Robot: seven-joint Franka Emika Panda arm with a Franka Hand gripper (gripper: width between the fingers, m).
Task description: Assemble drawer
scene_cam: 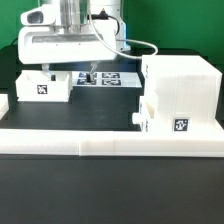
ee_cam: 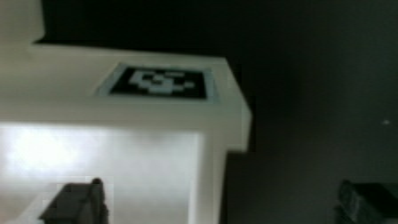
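white rail [scene_cam: 110, 141] fences the bench front, likely bracing parts. drawer box [scene_cam: 182, 92] sits at the exterior view's right, small tagged part [scene_cam: 45, 85] at its left. end effector [scene_cam: 89, 72] hangs open astride the small tagged part's side wall, seemingly lining up a grasp.

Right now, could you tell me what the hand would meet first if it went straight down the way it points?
Probably the white tagged drawer part below the hand: in the wrist view one finger hangs over its hollow inside, the other over the black tabletop. Depth is unclear.
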